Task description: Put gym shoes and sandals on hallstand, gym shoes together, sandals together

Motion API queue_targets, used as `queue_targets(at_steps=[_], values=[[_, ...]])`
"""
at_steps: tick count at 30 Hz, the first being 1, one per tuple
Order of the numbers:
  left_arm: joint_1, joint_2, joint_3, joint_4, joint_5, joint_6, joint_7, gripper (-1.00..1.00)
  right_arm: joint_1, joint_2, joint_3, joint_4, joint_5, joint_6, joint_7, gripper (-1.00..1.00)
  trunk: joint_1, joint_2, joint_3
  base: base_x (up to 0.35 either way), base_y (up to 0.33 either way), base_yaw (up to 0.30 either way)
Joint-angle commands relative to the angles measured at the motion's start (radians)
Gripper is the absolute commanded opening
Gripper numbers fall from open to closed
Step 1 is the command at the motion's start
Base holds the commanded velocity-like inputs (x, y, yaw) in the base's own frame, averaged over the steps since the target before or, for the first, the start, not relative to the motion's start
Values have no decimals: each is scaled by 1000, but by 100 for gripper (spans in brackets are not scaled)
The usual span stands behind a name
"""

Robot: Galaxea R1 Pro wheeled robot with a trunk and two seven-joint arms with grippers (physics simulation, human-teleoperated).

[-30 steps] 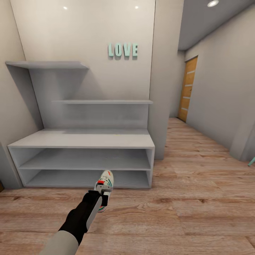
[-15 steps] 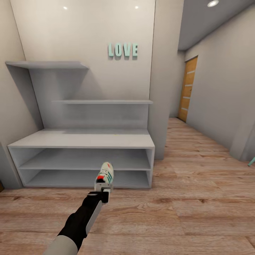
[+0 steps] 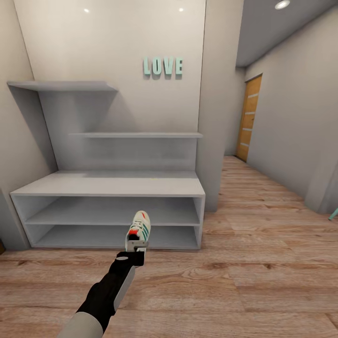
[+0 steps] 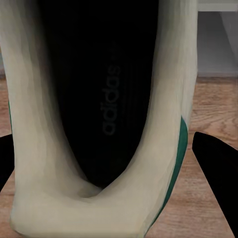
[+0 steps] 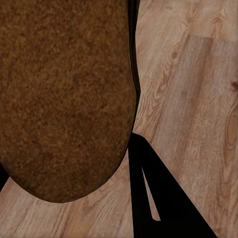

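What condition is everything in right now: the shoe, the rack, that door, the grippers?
Gym shoe: held off the floor, toe toward the rack.
Left gripper: shut on the gym shoe's heel.
Hallstand: top and both shelves bare.
Sandal: brown footbed close before the right wrist camera; grip unclear.
Door: closed.

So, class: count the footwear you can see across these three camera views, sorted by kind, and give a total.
Gym shoes: 1, the gym shoe held in the left gripper in front of the hallstand
Sandals: 1, the sandal close to the right wrist camera, above the floor
Total: 2
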Motion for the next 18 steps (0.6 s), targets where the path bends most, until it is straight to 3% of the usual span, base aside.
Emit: queue_targets(at_steps=[1, 7, 18], values=[[-1, 1, -4, -1, 10, -4, 9, -100, -1, 0, -1, -1, -3, 5, 1, -100, 0, -1, -1, 0, 0, 0], [-1, 1, -5, 52, 9, -33, 9, -100, -1, 0, -1, -1, -3, 5, 1, -100, 0, -1, -1, 0, 0, 0], [-1, -1, -6, 66, 9, -53, 9, -100, -1, 0, 0, -2, -2, 5, -2, -100, 0, -1, -1, 0, 0, 0]])
